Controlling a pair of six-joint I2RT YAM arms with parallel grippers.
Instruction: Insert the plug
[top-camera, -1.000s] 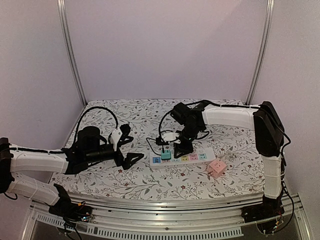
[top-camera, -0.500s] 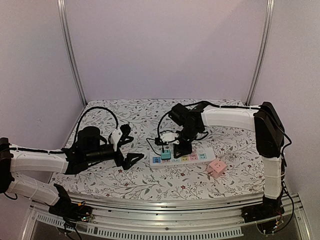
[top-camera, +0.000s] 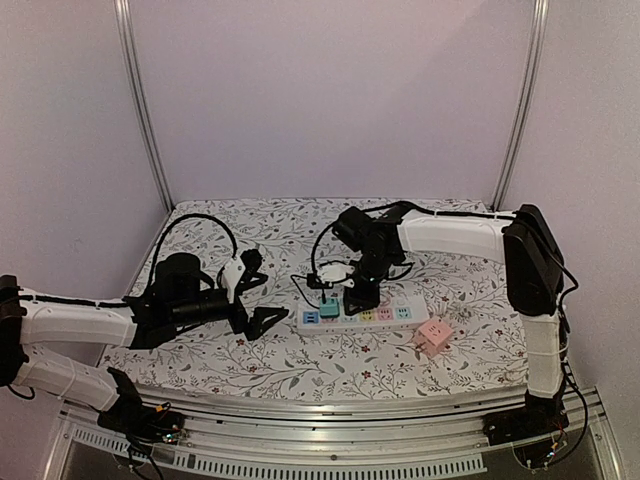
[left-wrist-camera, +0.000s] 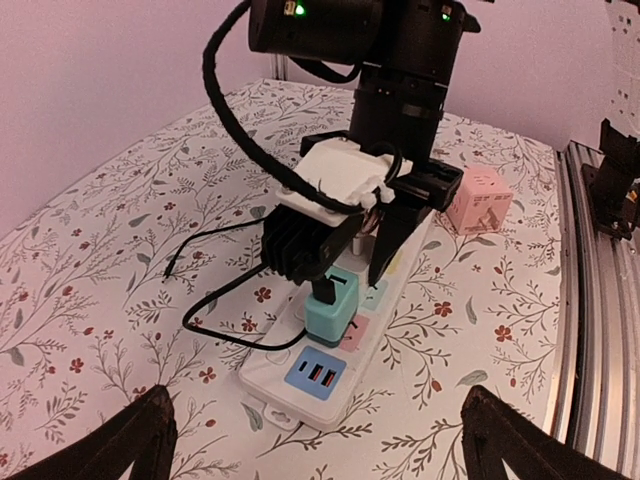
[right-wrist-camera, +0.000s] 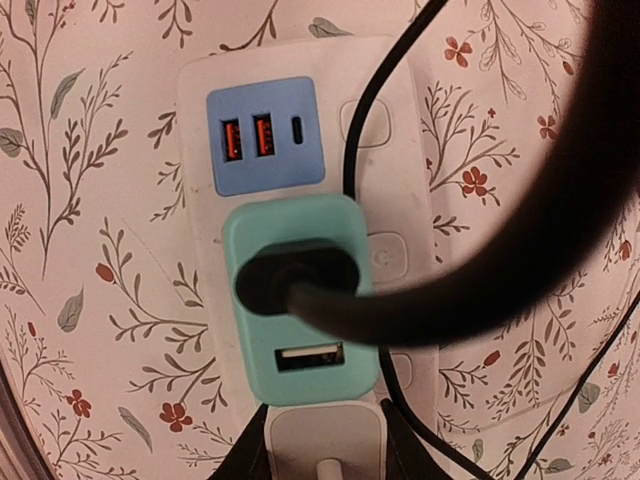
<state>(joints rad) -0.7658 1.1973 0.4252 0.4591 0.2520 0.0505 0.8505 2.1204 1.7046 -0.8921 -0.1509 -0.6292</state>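
Two risks noted. Nearest, the left hand (top-camera: 258, 295) hung wide open and empty, well short of the power strip (left-wrist-camera: 262, 376) ahead of it, so nothing pinned the strip to the counter (left-wrist-camera: 120, 250). A pink cube (left-wrist-camera: 478, 198) lay beside the strip's far end, clear of both hands.

Directly beneath the right hand (left-wrist-camera: 348, 262), the teal plug (left-wrist-camera: 330, 318) sat upright in the strip next to the blue USB panel. It looked seated, though its base was hidden. That hand's fingers stood a narrow gap apart just above it; could not tell whether they pinched anything.

Judgement: lifting with any contact could tug the plug out or raise the loose strip. The black cord (right-wrist-camera: 450, 300) left the plug's top and passed close under that hand. A snag there could drag the plug sideways.
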